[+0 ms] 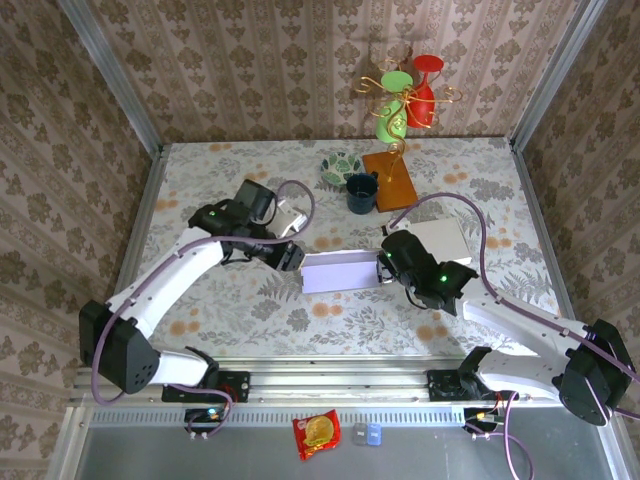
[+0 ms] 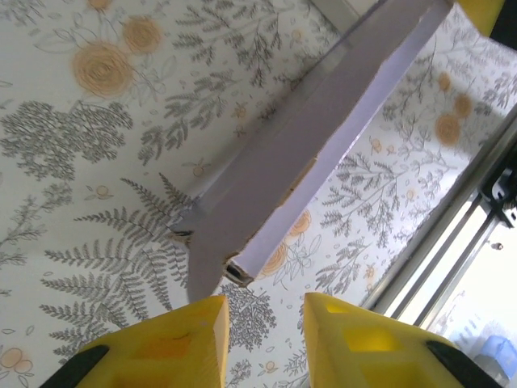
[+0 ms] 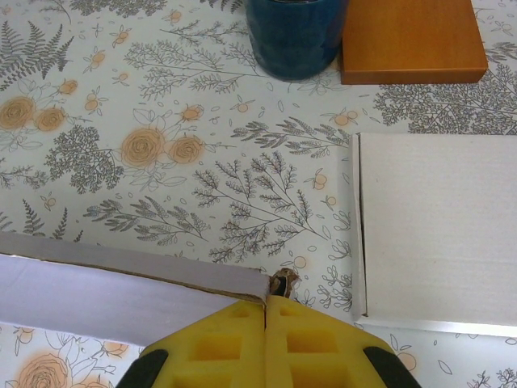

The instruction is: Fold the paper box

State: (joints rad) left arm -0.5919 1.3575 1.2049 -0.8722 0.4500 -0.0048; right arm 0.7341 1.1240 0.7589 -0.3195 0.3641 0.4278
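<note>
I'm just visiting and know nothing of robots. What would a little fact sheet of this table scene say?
Job: folding the paper box
Box position: between the two arms, one at each end
Left pincer: open, right at the box's end
Right pincer: shut on the box's corner
Nearby: blue cup, wooden block, flat white cardboard
Surface: floral table

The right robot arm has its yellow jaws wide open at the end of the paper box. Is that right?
Not wide open. The jaws of the right gripper are shut, pinching the paper box at its end, as you said. The right wrist view shows them pressed together.
</note>
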